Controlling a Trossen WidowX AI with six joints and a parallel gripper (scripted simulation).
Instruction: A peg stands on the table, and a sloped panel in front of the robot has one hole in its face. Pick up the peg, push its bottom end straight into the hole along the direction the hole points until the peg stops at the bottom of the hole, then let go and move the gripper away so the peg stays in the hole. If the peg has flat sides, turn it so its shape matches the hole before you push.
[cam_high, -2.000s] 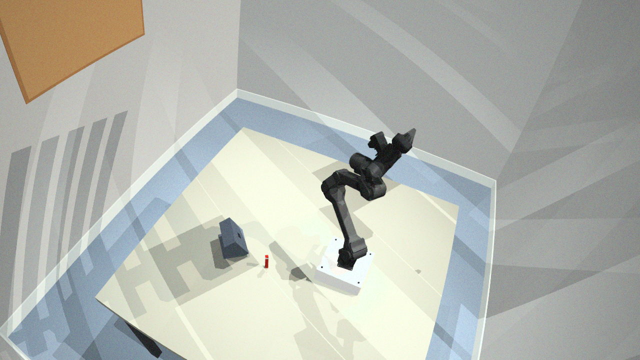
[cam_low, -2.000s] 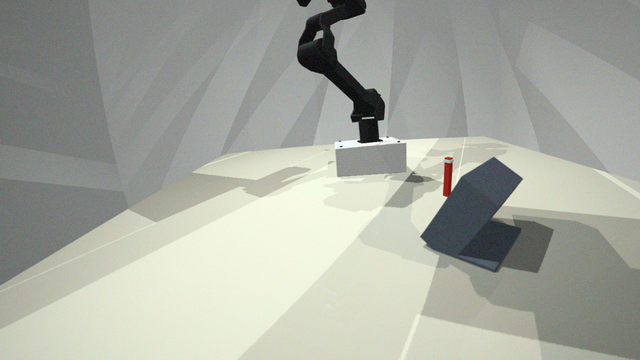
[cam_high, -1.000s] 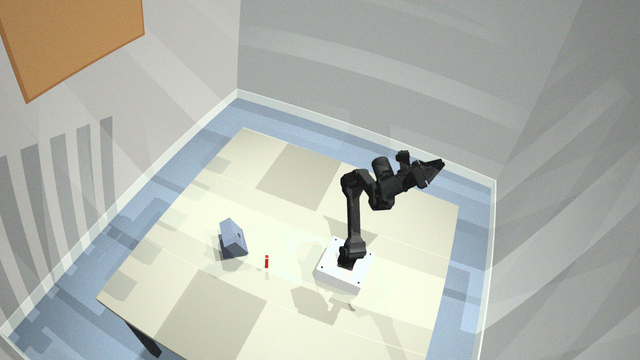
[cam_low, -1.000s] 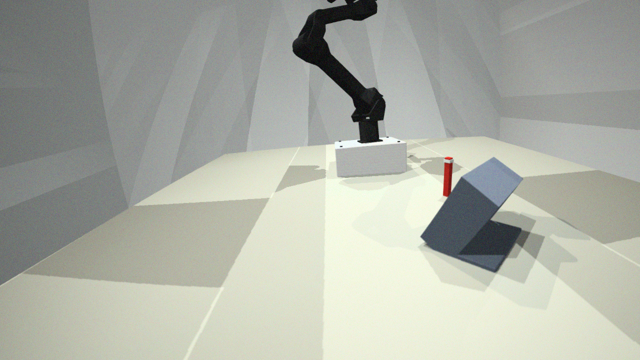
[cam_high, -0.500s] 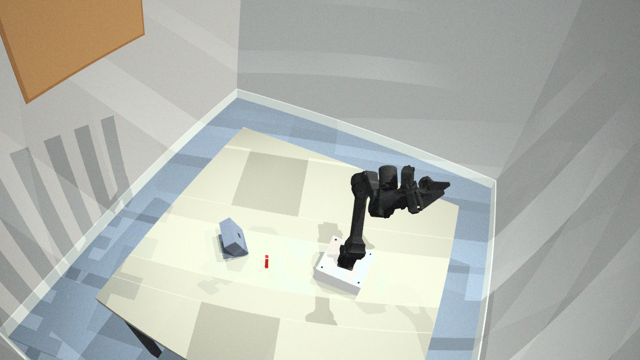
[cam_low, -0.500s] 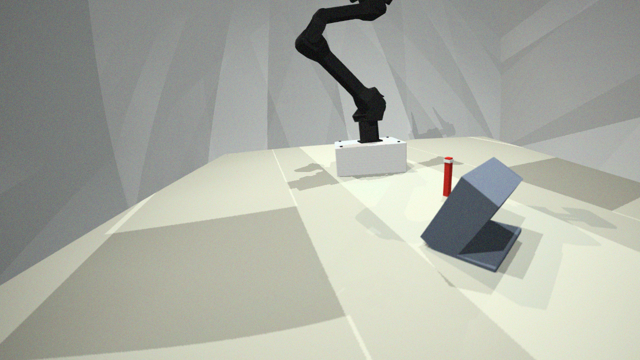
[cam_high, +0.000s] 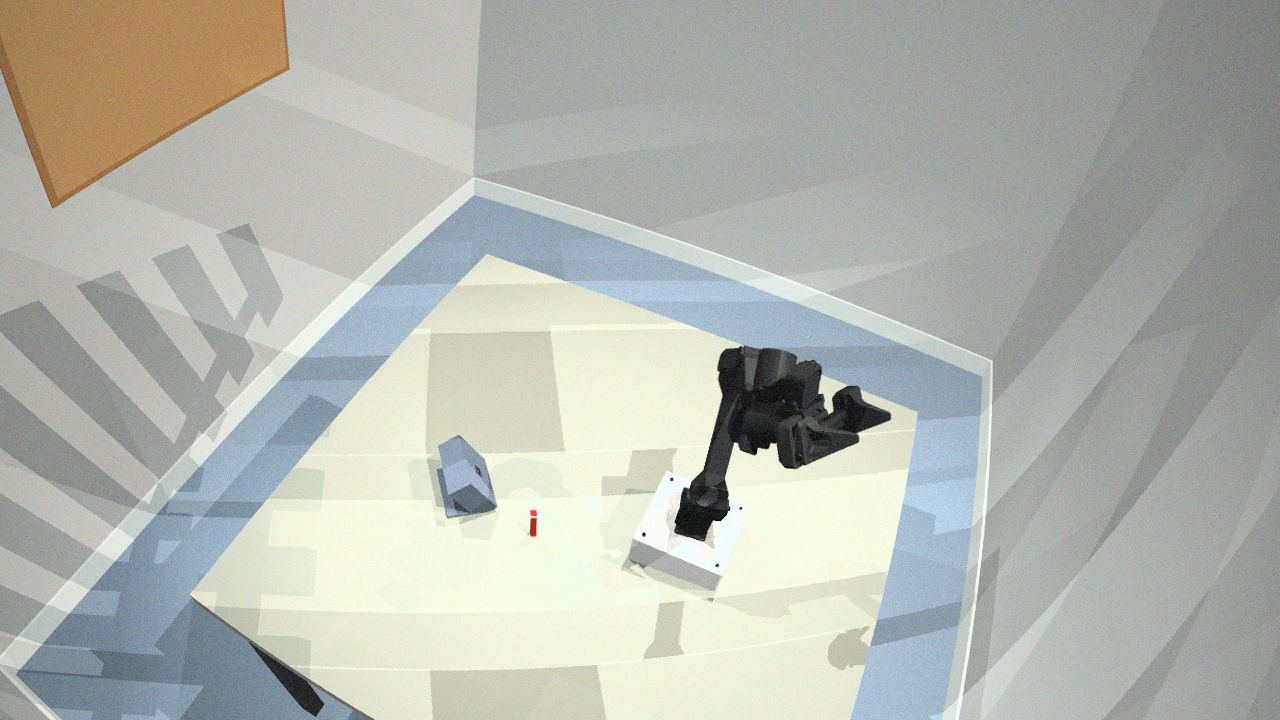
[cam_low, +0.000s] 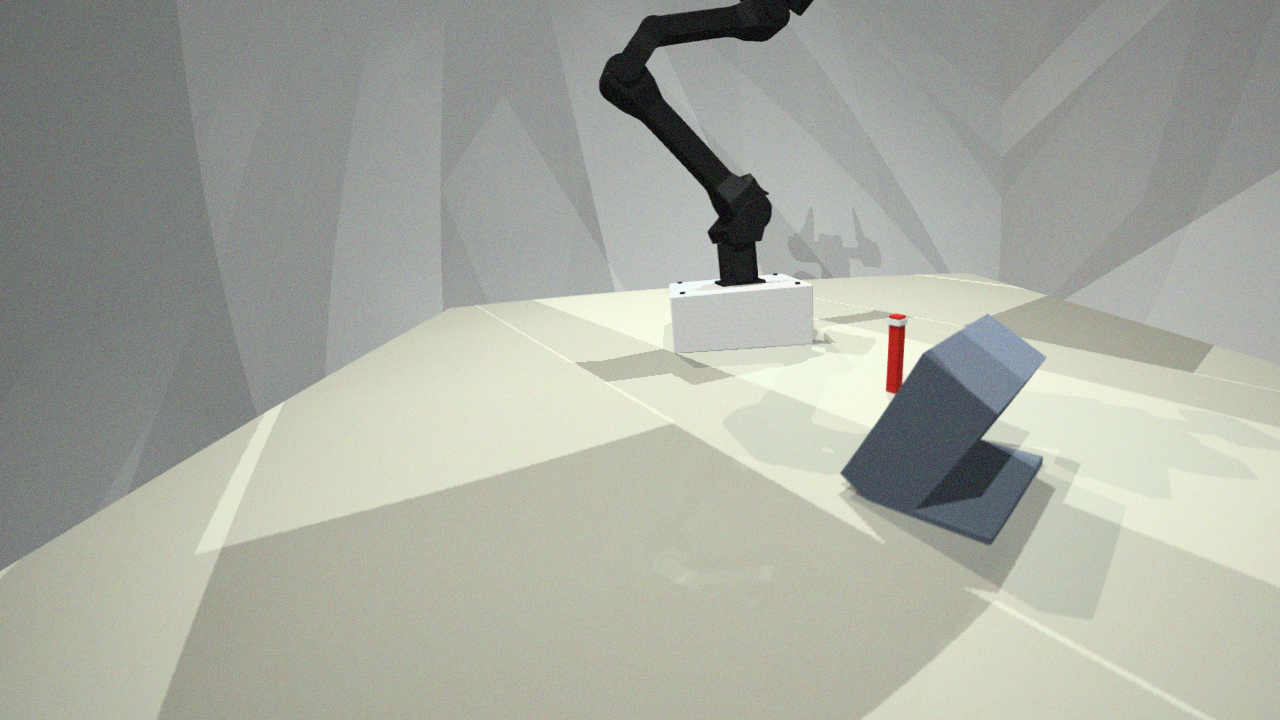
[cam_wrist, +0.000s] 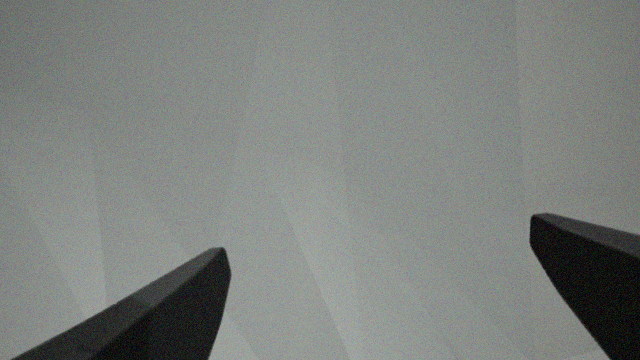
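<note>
A small red peg (cam_high: 533, 523) (cam_low: 894, 356) with a white band just below its top stands upright on the table (cam_high: 429, 591) (cam_low: 429, 420). A blue-grey sloped panel (cam_high: 461, 483) (cam_low: 930, 420) stands just beside it, with a dark hole (cam_high: 478, 469) in its face. In the exterior view I see only the panel's back. My gripper (cam_high: 868, 419) (cam_wrist: 373, 245) is open and empty. It is high in the air behind the arm's base, far from the peg and the panel, and points away from them at a grey wall. In the exterior view it is out of the frame.
The arm stands on a white base block (cam_high: 689, 559) (cam_low: 741, 313) to the right of the peg. A blue floor strip (cam_high: 268, 376) with a low clear rim surrounds the table. An orange board (cam_high: 134, 71) hangs on the far left wall.
</note>
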